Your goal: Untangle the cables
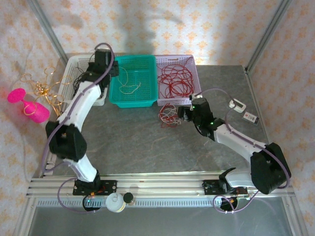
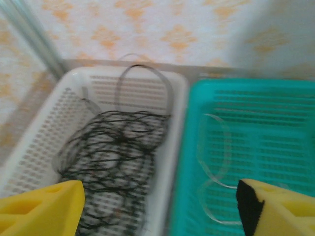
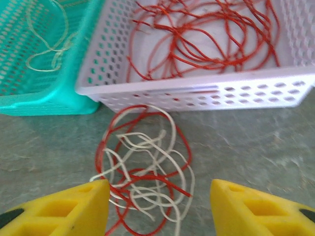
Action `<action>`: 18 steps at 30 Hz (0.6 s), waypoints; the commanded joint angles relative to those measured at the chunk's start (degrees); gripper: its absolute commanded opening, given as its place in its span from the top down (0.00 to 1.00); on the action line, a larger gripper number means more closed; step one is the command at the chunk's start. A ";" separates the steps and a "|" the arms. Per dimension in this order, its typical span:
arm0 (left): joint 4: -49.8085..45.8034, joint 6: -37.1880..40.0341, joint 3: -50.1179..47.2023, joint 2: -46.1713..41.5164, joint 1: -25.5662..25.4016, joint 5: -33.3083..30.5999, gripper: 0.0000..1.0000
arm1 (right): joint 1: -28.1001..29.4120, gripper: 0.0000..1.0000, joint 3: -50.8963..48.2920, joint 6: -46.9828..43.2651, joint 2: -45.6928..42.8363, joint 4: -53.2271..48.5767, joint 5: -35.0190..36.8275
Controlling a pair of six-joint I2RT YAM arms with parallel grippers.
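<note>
Far left, against the wall, sits a bright pink plastic thing (image 1: 25, 104) whose shape I cannot make out, with the gold wire stand (image 1: 47, 91) and its curled arms just beside it. Next comes the white basket (image 2: 29, 147), a slotted plastic tray. The black cables (image 2: 113, 152) lie inside it as one loose, scribbly heap, with a single loop arching toward the far wall.

My left gripper (image 2: 160, 206) hangs above the seam between that basket and the teal basket (image 2: 189, 147). Its yellow foam-like fingers (image 2: 44, 206) stand wide apart with nothing between them. In the teal basket, a pale white cable (image 1: 129, 84) curls in a few thin loops on the perforated floor.

To the right is the lilac basket (image 3: 256, 91), which touches the teal one and has rows of small holes in its wall. It holds the red cables (image 3: 206, 34), many glossy strands looped over each other.

On the grey, stone-patterned table (image 1: 128, 142), just in front of that basket, lies a tangle of red and white cables (image 3: 147, 162). My right gripper (image 3: 160, 206) is held well above the table, by the tangle, with its fingers (image 3: 74, 206) spread. The left one hovers above the outer strands, and the knot lies between and ahead of the tips, unclamped.

Farther right on the table are a small white gadget (image 1: 238, 104) and a dark tag (image 1: 251, 118). The print on the tag is too small to read.
</note>
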 commanded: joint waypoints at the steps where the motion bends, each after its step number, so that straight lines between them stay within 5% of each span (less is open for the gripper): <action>1: 8.12 -5.99 -11.21 -8.33 -3.94 5.05 0.22 | -2.92 0.43 1.31 3.44 -0.26 -5.83 -1.02; 7: 16.14 -8.26 -29.35 -17.65 -16.08 14.68 0.29 | -9.05 0.47 -1.03 8.14 4.22 -2.99 -16.99; 12: 24.22 -1.55 -39.80 -16.16 -25.20 27.30 0.49 | -9.09 0.49 -1.19 9.49 6.32 0.12 -18.60; 18: 33.76 7.42 -42.91 -8.39 -30.95 30.57 0.57 | -9.10 0.51 -1.26 9.55 6.78 0.32 -18.72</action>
